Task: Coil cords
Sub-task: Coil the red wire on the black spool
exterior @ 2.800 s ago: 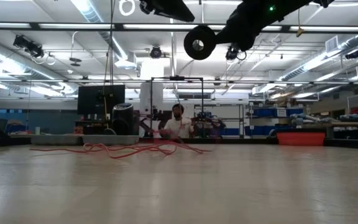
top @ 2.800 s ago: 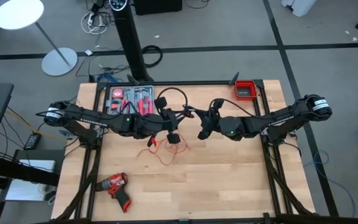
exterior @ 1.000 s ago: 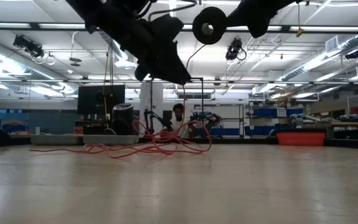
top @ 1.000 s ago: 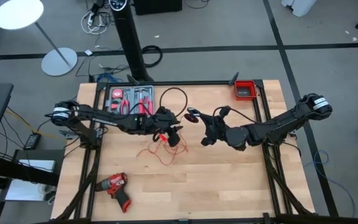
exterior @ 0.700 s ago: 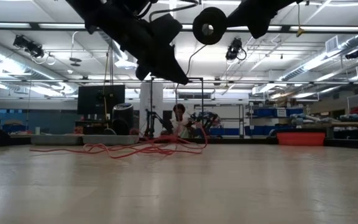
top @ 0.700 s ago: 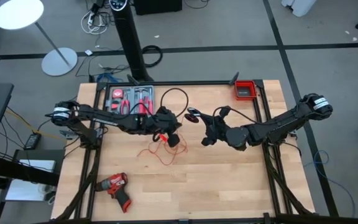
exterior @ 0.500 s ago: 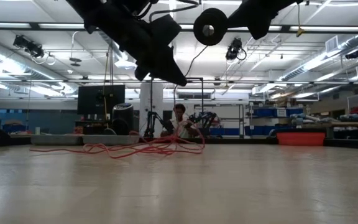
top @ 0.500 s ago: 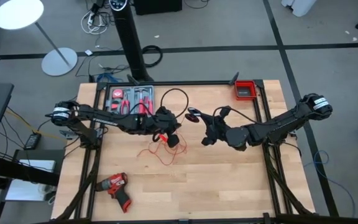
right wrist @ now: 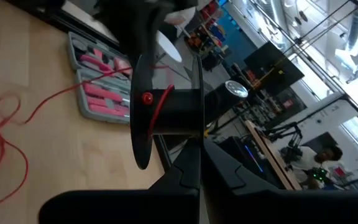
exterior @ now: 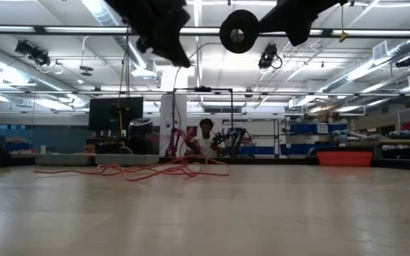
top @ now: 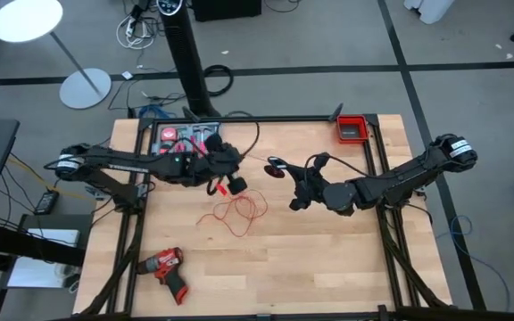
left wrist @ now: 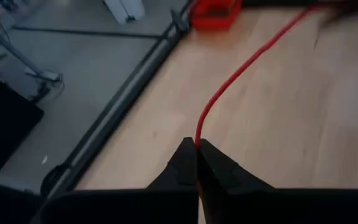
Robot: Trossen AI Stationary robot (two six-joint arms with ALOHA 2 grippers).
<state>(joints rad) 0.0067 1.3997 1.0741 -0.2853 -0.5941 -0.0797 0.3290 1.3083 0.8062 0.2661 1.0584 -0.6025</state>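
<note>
1. The left gripper [top: 228,181] is up over the table's back-left part, its fingers [left wrist: 185,167] pinched shut on the red wire [top: 236,212]. From the pinch the wire drops to a loose tangle on the table [top: 328,267].
2. The right gripper [top: 294,185] hangs mid-table, clamped on a black spool [right wrist: 166,112] with red wire at its hub.
3. Judgement: winding calls for light, even tension from the left gripper, feeding slack gradually so the tangle does not knot or snag.
4. I cannot pick out the black cord with certainty.
5. The tool tray [top: 169,135] behind the left arm holds red-handled tools.
6. The red bin [top: 352,129] at the back right has something dark in it.
7. A drill [top: 168,267] lies at the front left.
</note>
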